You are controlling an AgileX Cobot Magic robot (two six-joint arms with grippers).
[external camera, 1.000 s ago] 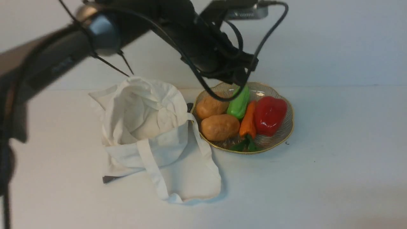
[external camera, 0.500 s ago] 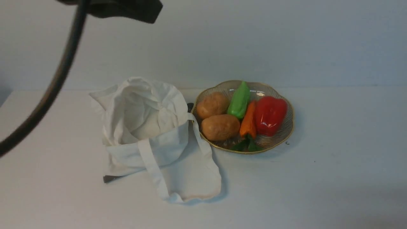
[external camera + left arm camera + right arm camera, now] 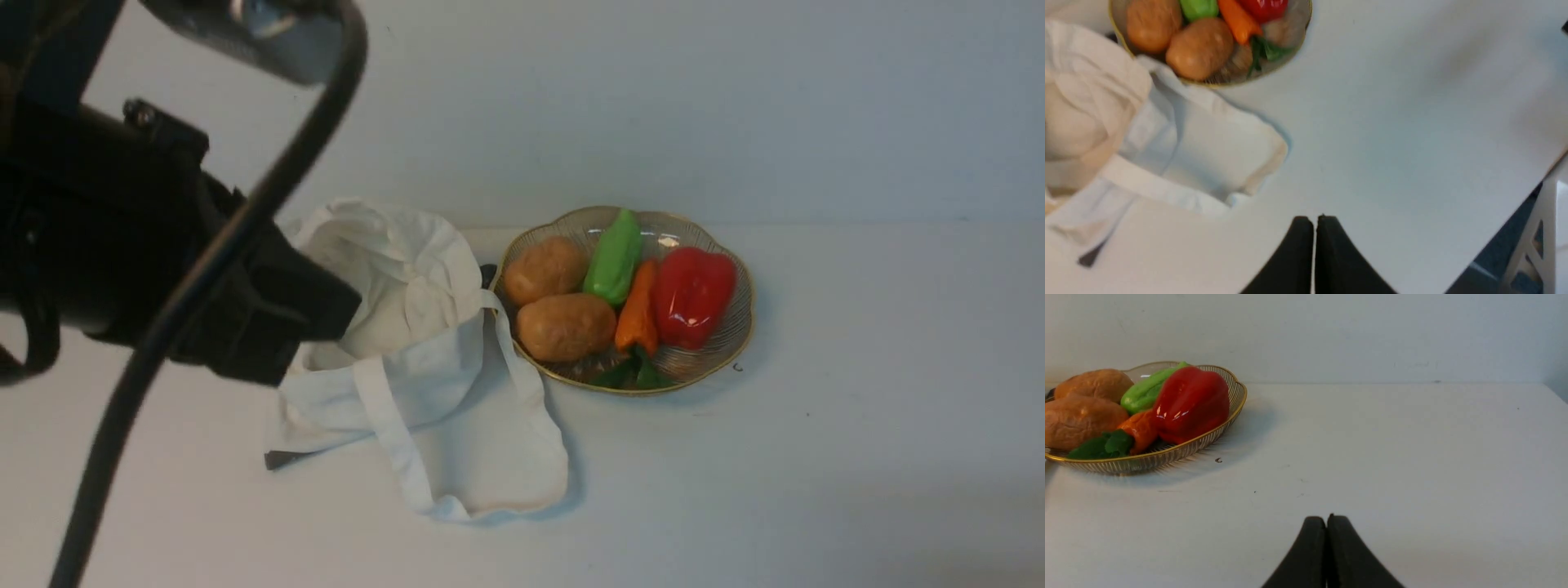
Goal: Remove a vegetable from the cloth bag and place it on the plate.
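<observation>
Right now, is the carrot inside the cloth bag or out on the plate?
Out, on the plate: the carrot lies between the green pepper and red bell pepper.

1 s ago the left arm [image 3: 122,269] reached far out over the plate [image 3: 748,318], w/ its tip right above the green pepper [image 3: 614,257]. Half a sec ago it was almost out of the pic, only a bit of it & its black cable [image 3: 122,408] up top. Now it's back on the left, big & dark, hiding the left part of the cloth bag [image 3: 408,327]. The left gripper [image 3: 1314,222] is off the plate, pinched shut above bare table [image 3: 1392,143] by the bag.
</observation>
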